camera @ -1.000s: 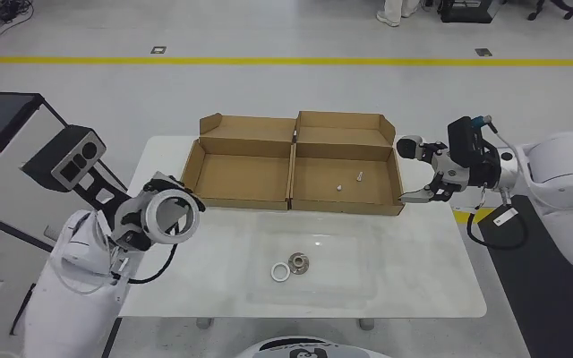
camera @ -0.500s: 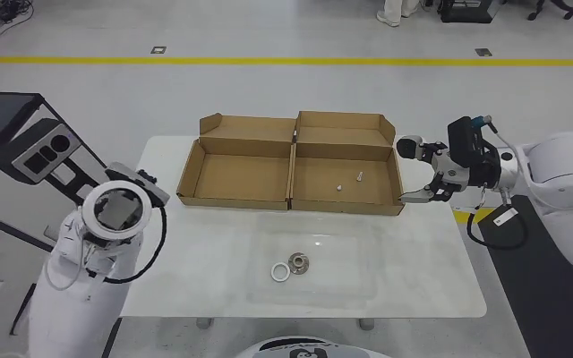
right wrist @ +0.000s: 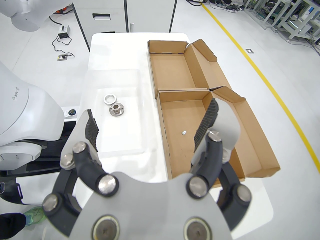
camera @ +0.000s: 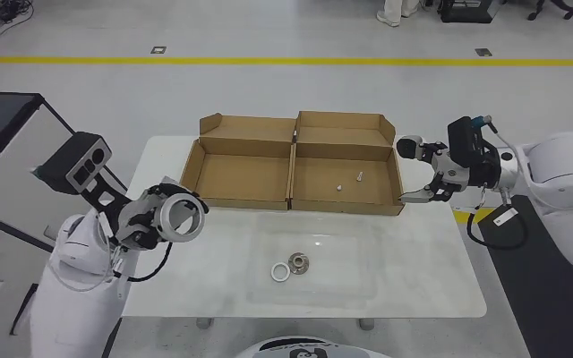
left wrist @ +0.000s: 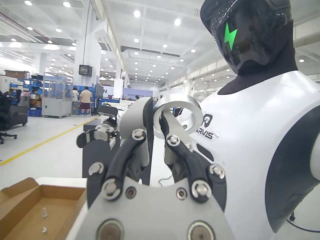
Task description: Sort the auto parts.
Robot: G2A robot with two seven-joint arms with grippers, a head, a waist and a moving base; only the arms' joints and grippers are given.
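Observation:
My left gripper (camera: 152, 219) hangs over the table's left edge, shut on a large metal ring (camera: 177, 217); in the left wrist view the ring (left wrist: 185, 102) is pinched by its rim between the fingers. A clear tray (camera: 345, 277) at the table's front holds a small pale ring (camera: 281, 271) and a flanged hub (camera: 297, 262). Two screws (camera: 359, 176) lie in the right cardboard box (camera: 313, 183). The left cardboard box (camera: 242, 177) has nothing in it. My right gripper (camera: 417, 170) stands open just right of the right box, nothing between its fingers (right wrist: 91, 128).
The two open boxes sit side by side at the back of the white table (camera: 430, 259), flaps raised. A white cabinet (camera: 13, 112) stands off the table's left side. Bare tabletop lies right of the tray and in front of the boxes.
My left arm swung out to the left with the ring turned upward, then came back toward the table with the ring tilted. The right arm and the parts in the tray stayed put.

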